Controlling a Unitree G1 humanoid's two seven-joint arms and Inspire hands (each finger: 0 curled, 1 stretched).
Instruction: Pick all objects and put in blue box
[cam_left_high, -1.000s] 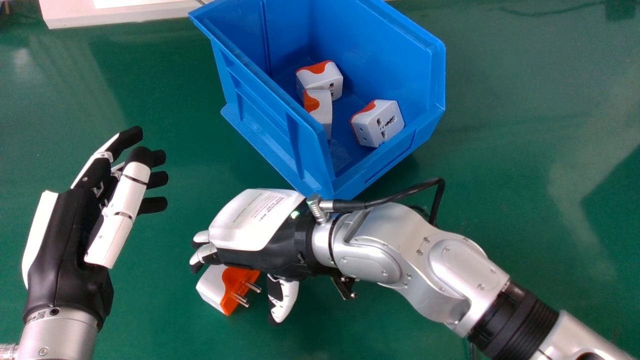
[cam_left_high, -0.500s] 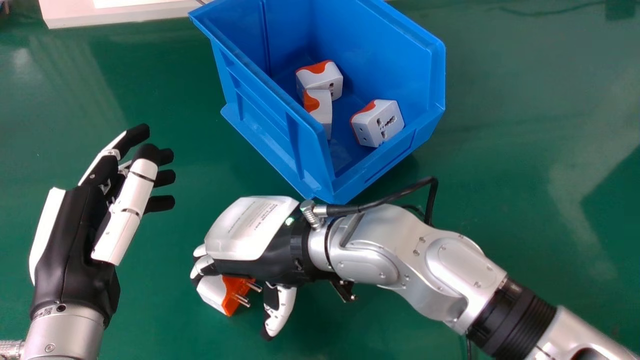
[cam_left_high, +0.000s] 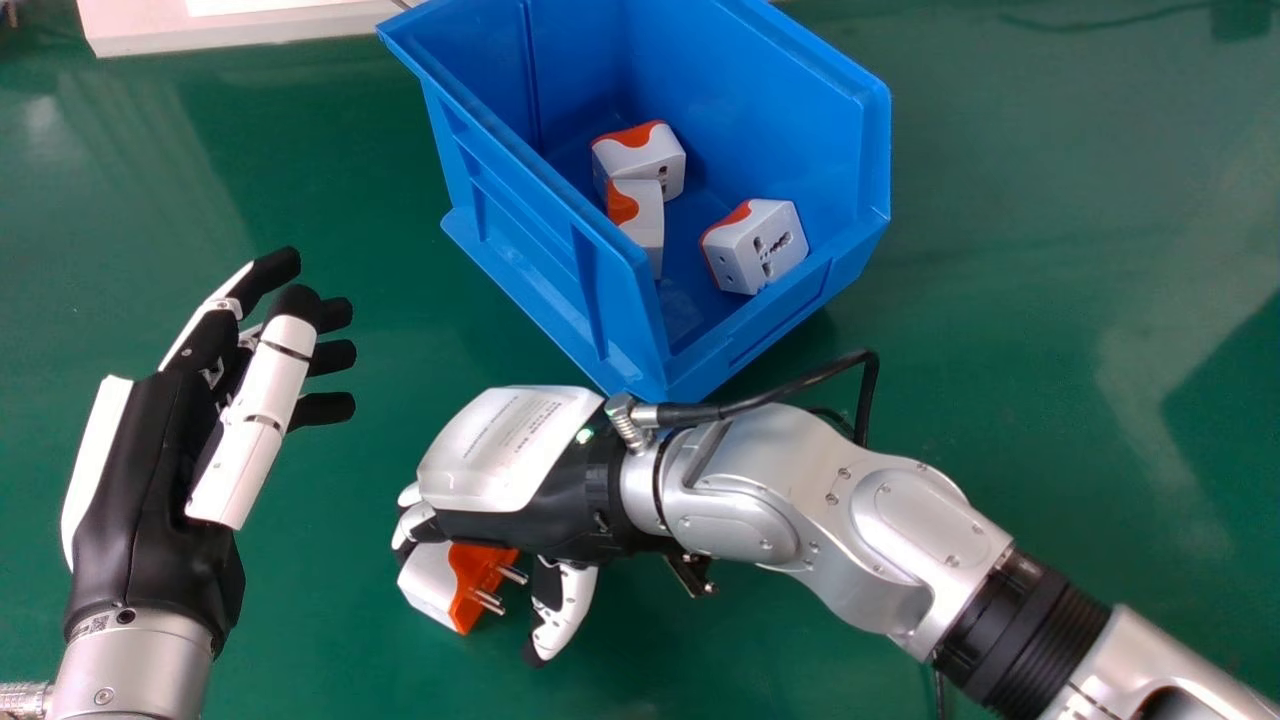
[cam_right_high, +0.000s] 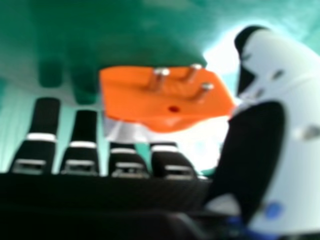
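A white-and-orange plastic plug adapter with metal prongs (cam_left_high: 462, 585) lies on the green tabletop (cam_left_high: 1000, 300), nearer the robot than the blue box and left of it. Its white body is toward the left, and its orange face and prongs point right.

The black-and-white right hand (cam_left_high: 535, 490) is over it, back upward, with the silver forearm (cam_left_high: 800, 525) coming in from the near right. Its fingers reach down past the adapter's far left side, loosely extended, and the thumb stands off on the prong side — a wide spread, with the adapter in the gap between. In the right hand view the orange face and prongs show between fingers and thumb; whether any finger touches the adapter, I cannot tell.

The black-and-white left hand (cam_left_high: 150, 480) is at the left, well apart from the adapter, its fingers relaxed, slightly bent and holding nothing.

The open blue plastic box (cam_left_high: 520, 230) sits on the far side of the right hand. Inside are three more white-and-orange adapters: a far one (cam_left_high: 645, 160), one just nearer and overlapping it in view (cam_left_high: 642, 215), and a third (cam_left_high: 757, 248) apart to the right — close to the low near wall.
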